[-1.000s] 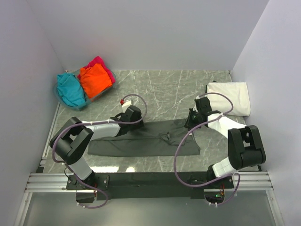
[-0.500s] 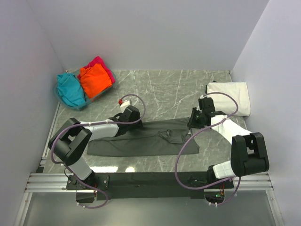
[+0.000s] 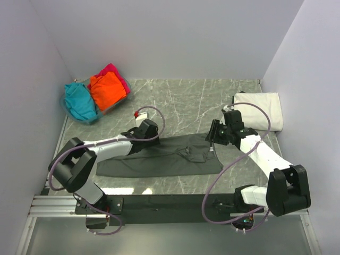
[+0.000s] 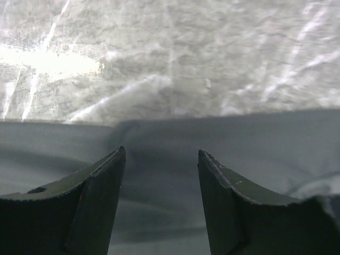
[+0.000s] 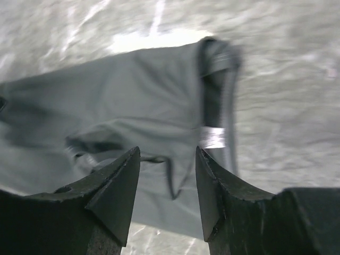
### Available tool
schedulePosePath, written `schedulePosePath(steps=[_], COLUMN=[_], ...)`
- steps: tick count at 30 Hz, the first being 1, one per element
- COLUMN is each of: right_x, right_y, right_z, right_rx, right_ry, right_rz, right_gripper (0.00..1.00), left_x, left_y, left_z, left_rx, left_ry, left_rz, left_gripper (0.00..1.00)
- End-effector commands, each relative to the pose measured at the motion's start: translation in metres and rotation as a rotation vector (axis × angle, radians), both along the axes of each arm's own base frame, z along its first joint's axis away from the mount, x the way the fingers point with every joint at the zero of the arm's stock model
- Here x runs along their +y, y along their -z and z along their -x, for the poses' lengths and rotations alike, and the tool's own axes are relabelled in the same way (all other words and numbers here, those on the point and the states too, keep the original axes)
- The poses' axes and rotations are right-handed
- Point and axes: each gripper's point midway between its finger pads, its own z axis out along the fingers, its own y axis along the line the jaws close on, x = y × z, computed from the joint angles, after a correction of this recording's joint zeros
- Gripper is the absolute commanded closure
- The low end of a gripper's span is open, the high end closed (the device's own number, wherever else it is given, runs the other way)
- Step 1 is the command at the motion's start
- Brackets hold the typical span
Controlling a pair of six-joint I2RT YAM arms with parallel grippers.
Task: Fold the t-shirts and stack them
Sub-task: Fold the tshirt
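Observation:
The dark grey t-shirt (image 3: 159, 156) lies folded into a long strip across the near middle of the table. Its far edge shows in the left wrist view (image 4: 212, 138), and its collar with the small white neck label (image 5: 213, 137) shows in the right wrist view. My left gripper (image 3: 139, 142) is open and empty over the strip's far edge, left of middle (image 4: 161, 154). My right gripper (image 3: 212, 139) is open and empty just above the strip's right end (image 5: 167, 154). A folded white t-shirt (image 3: 259, 110) lies at the far right.
A clear bin (image 3: 74, 114) at the far left holds the teal (image 3: 78, 101), orange (image 3: 106, 89) and magenta (image 3: 118, 74) shirts. Grey walls close in the table on three sides. The arms' rail (image 3: 170, 204) runs along the near edge.
My right gripper has moved up a little. The dark shirt's right end has shifted a little. My left gripper has barely moved.

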Motion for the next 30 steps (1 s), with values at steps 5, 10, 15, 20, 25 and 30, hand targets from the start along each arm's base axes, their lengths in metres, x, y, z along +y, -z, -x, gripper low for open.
schedulePosePath(steps=[5,10,15,20,25,30], right_x=[0.037,0.042,0.047,0.048,0.046,0.034], right_y=[0.0,0.034,0.043,0.057,0.059,0.058], right_z=[0.002,0.004,-0.006,-0.023,-0.058,-0.105], right_rx=[0.014,0.12,0.143,0.195,0.202,0.189], right_ry=[-0.091,-0.072,-0.06,-0.062,-0.047,-0.014], right_rz=[-0.072,-0.073,-0.08,-0.054,-0.049,-0.019], right_gripper=[0.47,0.5,0.5,0.5,0.5,0.5], left_x=[-0.002,0.0,-0.003,-0.016,-0.028,-0.028], left_y=[-0.028,0.004,0.021,0.019,0.015,0.013], left_z=[0.015,0.048,0.062,0.059,0.058,0.059], left_rx=[-0.064,0.003,0.044,0.041,0.051,0.072], left_ry=[0.017,0.056,0.079,0.105,0.114,0.078], left_rz=[0.04,0.069,0.08,0.098,0.12,0.127], left_gripper=[0.37,0.38,0.38,0.38,0.38,0.37])
